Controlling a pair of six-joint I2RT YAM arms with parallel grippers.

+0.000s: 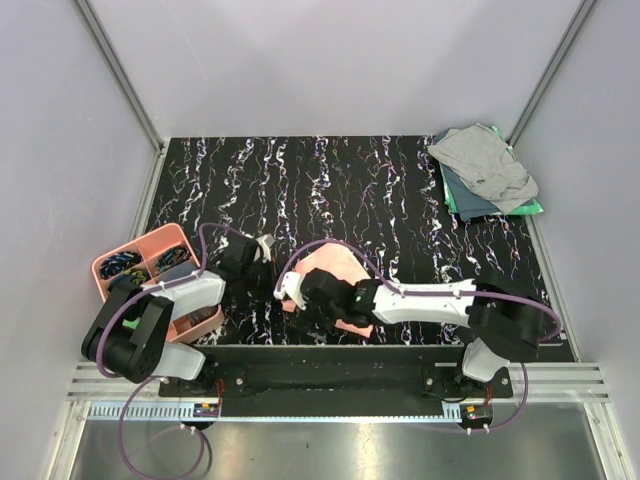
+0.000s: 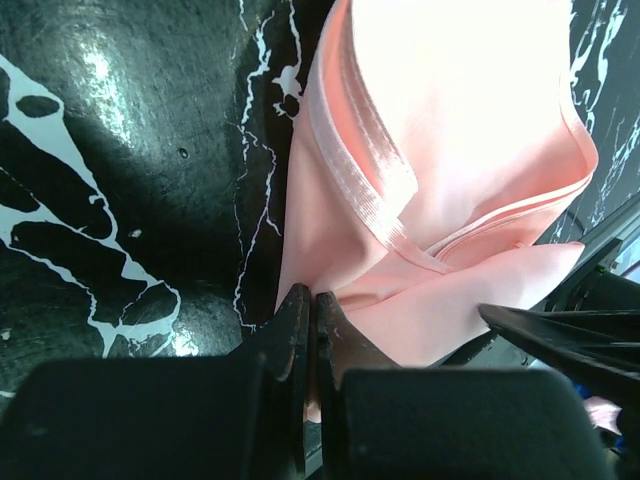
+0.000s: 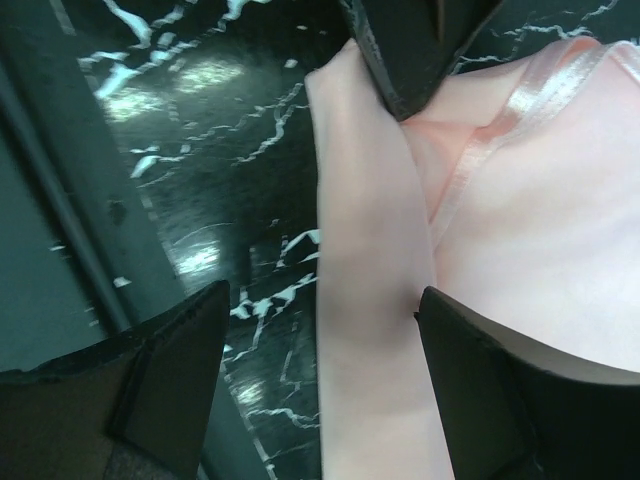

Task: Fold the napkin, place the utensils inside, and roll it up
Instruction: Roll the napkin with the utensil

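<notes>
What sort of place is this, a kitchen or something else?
Probably a robot test booth, not a kitchen: plain white walls enclose a black marbled table, two arms are bolted to a bar at its near edge, and a pink napkin lies on it.

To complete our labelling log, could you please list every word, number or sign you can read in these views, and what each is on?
No readable text in any view.
Small coloured tags at the near edge: too small to read.
The white streaks on the table are a marble pattern, not writing.
The napkin is plain, with no label showing.
</notes>
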